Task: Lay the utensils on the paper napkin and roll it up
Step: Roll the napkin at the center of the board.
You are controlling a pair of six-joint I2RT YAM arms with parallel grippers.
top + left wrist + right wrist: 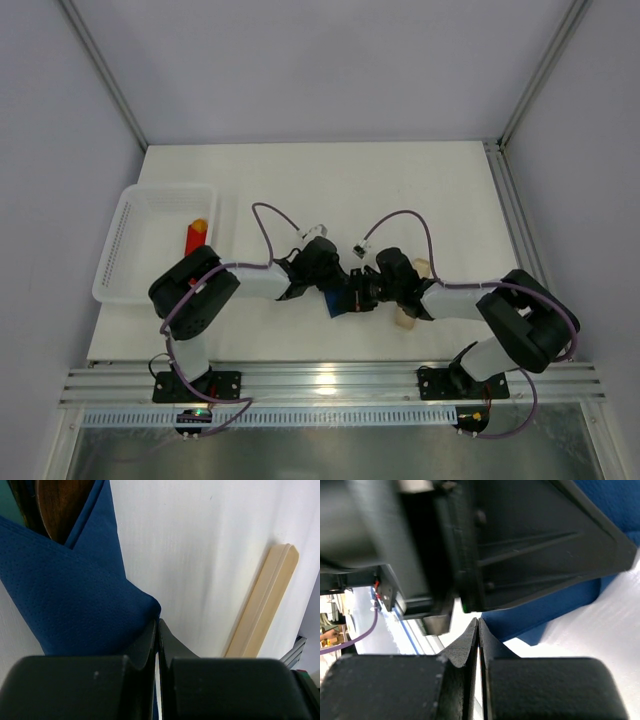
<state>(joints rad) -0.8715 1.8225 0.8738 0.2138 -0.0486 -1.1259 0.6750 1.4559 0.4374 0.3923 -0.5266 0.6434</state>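
- White basket (pixel 128 222): set on the table (pixel 450 200), well to the left of the paper napkin (pixel 339 301).
- Red block with an orange tip (pixel 195 238): lies inside the basket, on the side nearer the napkin.
- Left gripper (pixel 157 628): brought in from the napkin's left. The fingers are pressed together with no gap seen. The tips are touching the napkin's folded corner; whether paper is pinched between them cannot be told.
- Paper napkin: dark navy, found between the two grippers near the table's front edge. It is folded over itself, and in the left wrist view two flaps are seen crossing.
- Utensils (pixel 61 506): a copper-brown piece with a dark one beside it is tucked under the napkin's flaps, and only the ends are exposed.
- Right gripper (pixel 478 628): brought in from the napkin's right. The fingers are closed tight on nothing. The tips are held just beside the napkin's edge, under the other gripper's black body.
- Pale beige bar (pixel 404 319): laid just to the right of the napkin, apart from it.
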